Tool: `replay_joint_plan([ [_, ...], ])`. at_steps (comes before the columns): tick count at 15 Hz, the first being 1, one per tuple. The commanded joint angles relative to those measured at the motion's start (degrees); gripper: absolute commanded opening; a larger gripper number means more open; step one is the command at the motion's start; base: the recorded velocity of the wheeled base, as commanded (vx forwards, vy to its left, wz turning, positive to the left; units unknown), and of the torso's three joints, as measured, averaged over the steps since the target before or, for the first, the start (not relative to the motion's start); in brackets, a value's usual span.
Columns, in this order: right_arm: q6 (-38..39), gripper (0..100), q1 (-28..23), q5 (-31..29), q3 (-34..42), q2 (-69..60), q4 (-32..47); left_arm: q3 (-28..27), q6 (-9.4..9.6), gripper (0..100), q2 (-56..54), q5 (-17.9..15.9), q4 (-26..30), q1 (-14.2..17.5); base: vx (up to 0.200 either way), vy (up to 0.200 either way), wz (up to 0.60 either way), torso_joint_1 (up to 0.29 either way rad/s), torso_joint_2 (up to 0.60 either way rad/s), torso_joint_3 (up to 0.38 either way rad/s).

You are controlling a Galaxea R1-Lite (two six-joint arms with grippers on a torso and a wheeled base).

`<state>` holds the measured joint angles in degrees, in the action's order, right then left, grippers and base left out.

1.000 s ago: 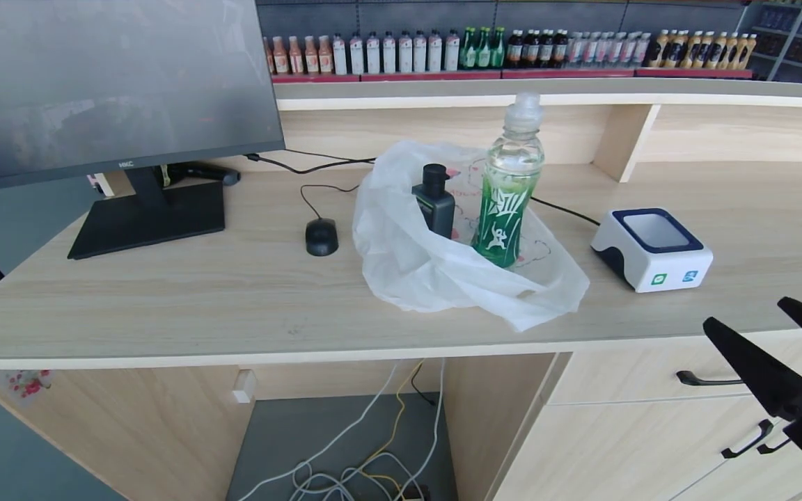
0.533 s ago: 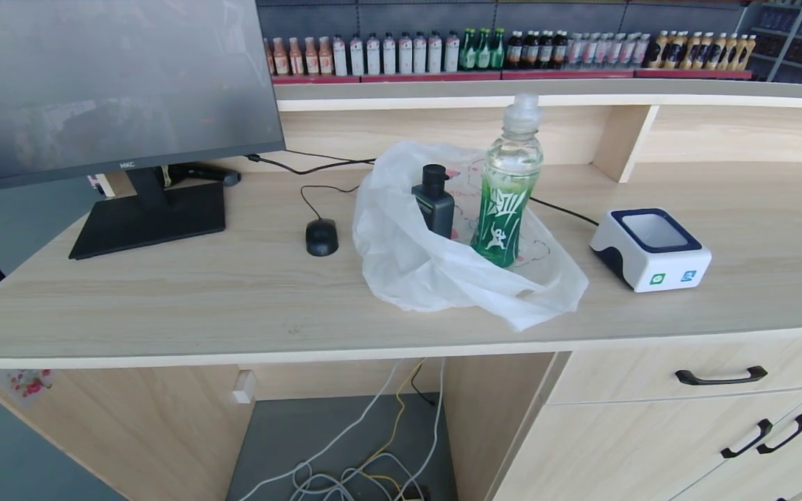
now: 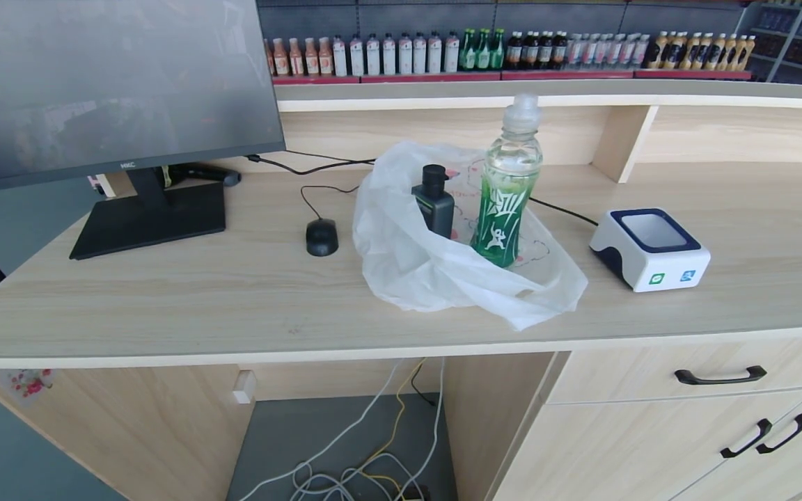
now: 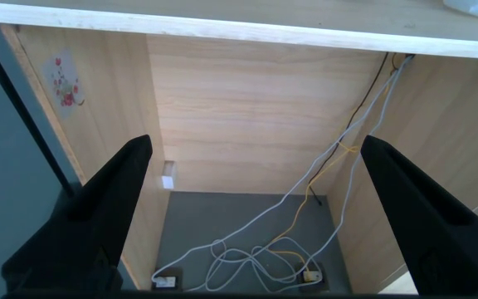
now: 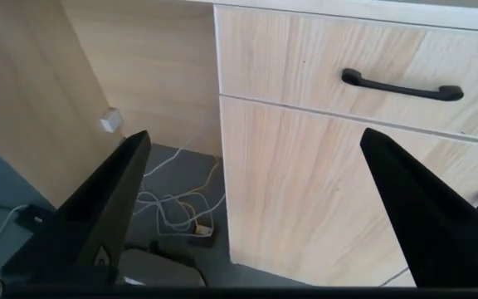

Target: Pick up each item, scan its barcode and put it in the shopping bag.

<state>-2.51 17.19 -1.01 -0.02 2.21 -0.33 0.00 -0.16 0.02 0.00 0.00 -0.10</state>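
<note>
Head view: a crumpled, translucent white plastic shopping bag [image 3: 408, 268] lies open on the pale wooden counter [image 3: 164, 299]. Inside it a clear bottle with a green label and a white cap [image 3: 509, 188] stands upright, long axis vertical and cap pointing up. At its nine o'clock is a squat dark bottle with a black cap [image 3: 434, 203], also upright. A white scanner box with a navy top [image 3: 651, 252] sits at the bag's three o'clock, and a black mouse [image 3: 321, 236] at its nine.

Left wrist view: the left gripper [image 4: 256, 141] is spread wide, facing loose cables [image 4: 305, 241] under the counter.

Right wrist view: the right gripper [image 5: 256, 133] is spread wide before a drawer front with a black handle [image 5: 401, 85].
</note>
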Motion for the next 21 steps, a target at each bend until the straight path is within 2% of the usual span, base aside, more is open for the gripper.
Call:
replay_joint_plan([
  [1, 0.1, 100, -0.7, -0.4, 0.0, -0.6, 0.1, 0.0, -0.02, 100, 0.0, 0.0, 0.0, 0.0, 0.0, 0.0, 0.0, 0.0, 0.0, 0.0],
  [3, 0.2, 100, -1.0, -1.0, -0.1, 0.9, 0.1, 0.0, -0.02, 100, 0.0, 0.0, 0.0, 0.0, 0.0, 0.0, 0.0, 0.0, 0.0, 0.0],
  [4, 0.3, 100, -4.1, -1.0, 0.0, 3.9, 0.1, 0.0, -0.02, 100, 0.0, 0.0, 0.0, 0.0, 0.0, 0.0, 0.0, 0.0, 0.0, 0.0],
  [6, 0.5, 100, -14.7, -1.0, 0.0, 6.6, 0.1, 0.0, -0.02, 100, 0.0, 0.0, 0.0, 0.0, 0.0, 0.0, 0.0, 0.0, 0.0, 0.0],
  [7, 0.4, 100, -17.2, -1.0, 0.0, 5.4, 0.1, 0.0, -0.02, 100, 0.0, 0.0, 0.0, 0.0, 0.0, 0.0, 0.0, 0.0, 0.0, 0.0],
  [10, 0.8, 100, -17.2, -1.0, 0.0, -2.2, 0.1, 0.0, -0.02, 100, 0.0, 0.0, 0.0, 0.1, 0.0, 0.0, 0.0, 0.0, 0.0, 0.0],
  [21, 1.4, 100, -17.2, -1.0, 0.0, -2.2, 0.2, 0.0, -0.02, 100, 0.0, 0.0, 0.0, 0.0, -0.018, 0.0, 0.0, 0.0, 0.0, 0.0],
])
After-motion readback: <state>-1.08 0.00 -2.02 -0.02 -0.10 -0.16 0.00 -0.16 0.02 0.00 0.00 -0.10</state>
